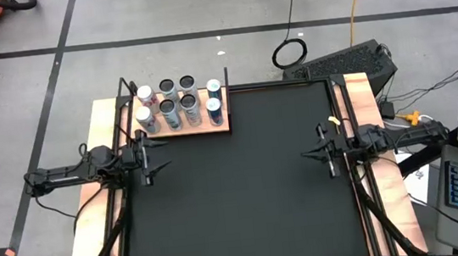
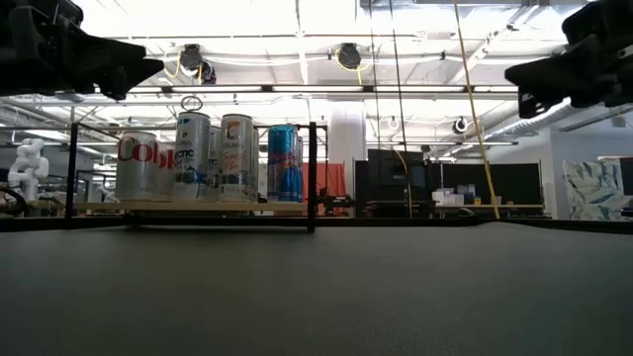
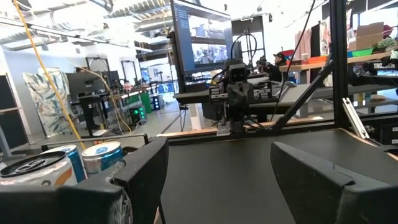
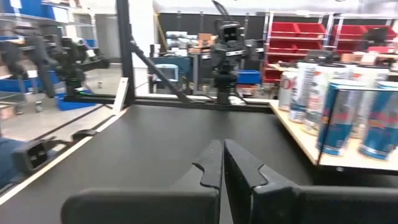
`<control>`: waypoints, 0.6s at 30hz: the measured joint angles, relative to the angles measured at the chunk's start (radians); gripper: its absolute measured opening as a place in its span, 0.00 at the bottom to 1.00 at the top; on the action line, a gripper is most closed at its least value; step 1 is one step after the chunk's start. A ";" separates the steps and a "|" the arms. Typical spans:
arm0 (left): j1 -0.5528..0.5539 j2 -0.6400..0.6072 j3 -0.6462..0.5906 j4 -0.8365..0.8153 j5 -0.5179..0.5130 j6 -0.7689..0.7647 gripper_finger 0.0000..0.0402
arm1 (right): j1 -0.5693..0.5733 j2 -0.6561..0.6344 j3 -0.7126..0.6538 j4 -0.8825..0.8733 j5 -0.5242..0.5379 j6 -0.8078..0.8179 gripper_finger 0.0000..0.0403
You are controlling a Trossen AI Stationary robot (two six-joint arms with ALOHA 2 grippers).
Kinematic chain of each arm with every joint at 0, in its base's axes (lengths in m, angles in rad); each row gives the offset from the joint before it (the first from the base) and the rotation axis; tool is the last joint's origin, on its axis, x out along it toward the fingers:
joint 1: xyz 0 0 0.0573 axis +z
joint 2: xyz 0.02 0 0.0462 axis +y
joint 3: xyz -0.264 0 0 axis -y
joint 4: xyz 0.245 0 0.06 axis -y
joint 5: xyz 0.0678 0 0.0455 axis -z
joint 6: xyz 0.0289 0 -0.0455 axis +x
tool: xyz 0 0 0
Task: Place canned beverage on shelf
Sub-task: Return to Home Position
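Eight soda cans [image 1: 178,101] stand on the shelf [image 1: 223,125], just beside the empty, spread-open left gripper [image 1: 160,155]. The right gripper [image 1: 307,155] is pinched closed, well apart. Only homing both arms seems left.

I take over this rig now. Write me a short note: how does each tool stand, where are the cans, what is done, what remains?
Left tool: open, empty, at the left edge of the black mat, just in front of the shelf.
Right tool: shut, empty, at the mat's right edge.
Cans: eight upright on the shelf, in two rows of four.
Done: no can shows off the shelf.
Left: probably only parking both arms.
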 joint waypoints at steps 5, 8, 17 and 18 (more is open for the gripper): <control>0.000 0.000 0.000 0.000 0.000 0.000 0.71 | -0.056 0.000 0.000 -0.001 0.000 0.000 0.00; 0.000 0.000 0.000 0.000 0.000 0.000 0.71 | -0.074 0.000 0.000 -0.001 0.000 0.000 0.00; 0.000 0.000 0.000 0.000 0.000 0.000 0.71 | -0.082 0.000 0.000 0.001 0.000 0.000 0.00; 0.000 0.000 0.000 0.000 0.000 0.000 0.71 | -0.082 0.000 0.000 0.002 0.000 0.000 0.00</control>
